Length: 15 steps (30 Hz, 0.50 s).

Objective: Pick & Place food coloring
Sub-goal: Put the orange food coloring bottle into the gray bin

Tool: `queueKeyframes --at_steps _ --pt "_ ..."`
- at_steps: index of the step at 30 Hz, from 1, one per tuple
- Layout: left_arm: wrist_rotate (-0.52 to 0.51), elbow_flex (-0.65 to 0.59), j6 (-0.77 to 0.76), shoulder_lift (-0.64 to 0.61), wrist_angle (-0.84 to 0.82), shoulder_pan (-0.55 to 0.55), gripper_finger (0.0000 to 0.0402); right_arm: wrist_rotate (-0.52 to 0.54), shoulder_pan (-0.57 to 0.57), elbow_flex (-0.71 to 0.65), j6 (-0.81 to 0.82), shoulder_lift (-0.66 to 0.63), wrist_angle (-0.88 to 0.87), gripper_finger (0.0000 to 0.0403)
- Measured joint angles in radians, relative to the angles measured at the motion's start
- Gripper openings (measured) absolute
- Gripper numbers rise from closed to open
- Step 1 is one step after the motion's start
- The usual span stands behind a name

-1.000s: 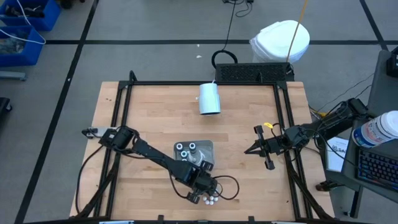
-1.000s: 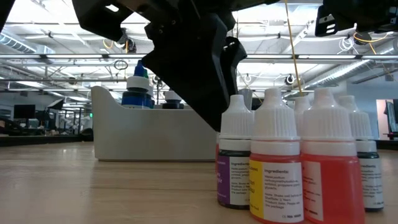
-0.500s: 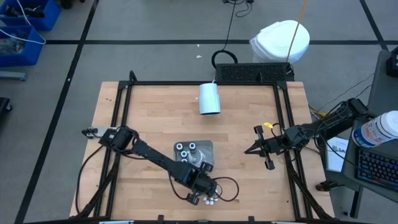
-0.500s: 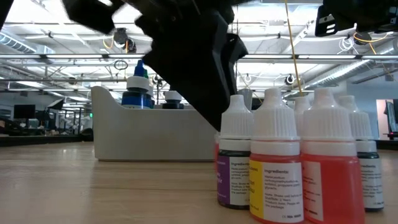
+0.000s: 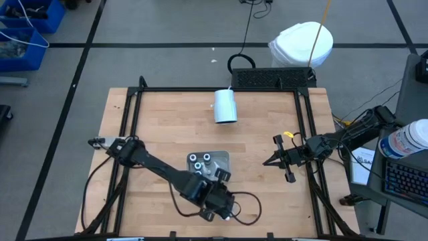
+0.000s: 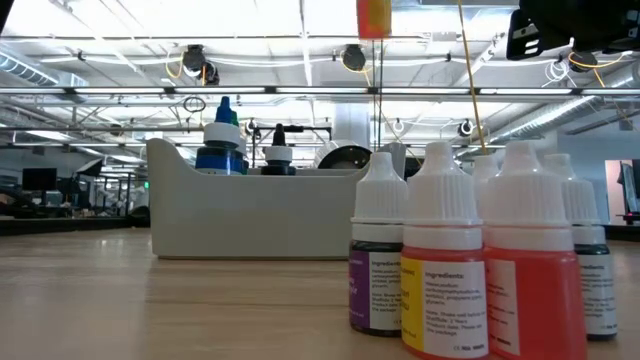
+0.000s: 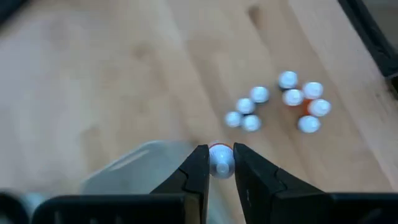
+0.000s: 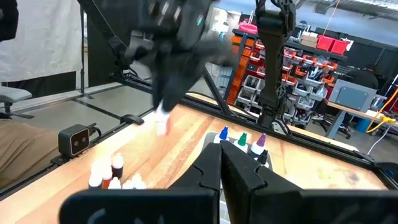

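The food coloring is a cluster of small white-capped bottles (image 6: 470,260) standing on the wood near the table's near edge (image 7: 280,106). Several wider bottles with dark rims (image 5: 200,159) stand in a grey tray (image 5: 221,161). My left gripper (image 7: 221,163) hangs above the cluster, shut on one small orange bottle (image 7: 221,158). The bottle's lower end (image 6: 373,15) shows at the top of the low view. My right gripper (image 5: 269,161) waits shut over the table's right part. My left gripper pinches the small orange bottle by its white cap (image 7: 221,155) between the two fingertips (image 7: 200,163). The fingers come from above, pointing down. The bottle hangs upright below them, lifted clear of the table and the other bottles.
A large white cup (image 5: 225,106) lies on its side near the table's far edge. The grey tray (image 6: 250,200) stands just beyond the bottle cluster. A black frame (image 5: 127,134) runs round the tabletop. Bare wood (image 5: 167,120) lies left of and beyond the tray.
My left gripper has risen straight up from the bottle cluster, out of the top of the low view. It carries one orange bottle, lifted clear. The other bottles have stayed in place.
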Motion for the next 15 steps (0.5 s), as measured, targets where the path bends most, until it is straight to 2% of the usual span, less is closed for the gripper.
queueKeyframes --at_steps 3,6,15 --pt "-0.050 0.062 -0.012 -0.003 -0.082 0.013 0.0067 0.000 0.000 0.000 0.009 0.000 0.000 0.0000" --pt "-0.061 0.067 -0.039 -0.001 -0.126 0.038 0.0068 0.000 0.000 0.000 0.022 0.000 0.000 0.0000" --pt "-0.063 -0.045 -0.011 0.001 -0.126 0.131 0.0069 -0.001 0.000 0.000 0.030 0.000 0.000 0.0000"
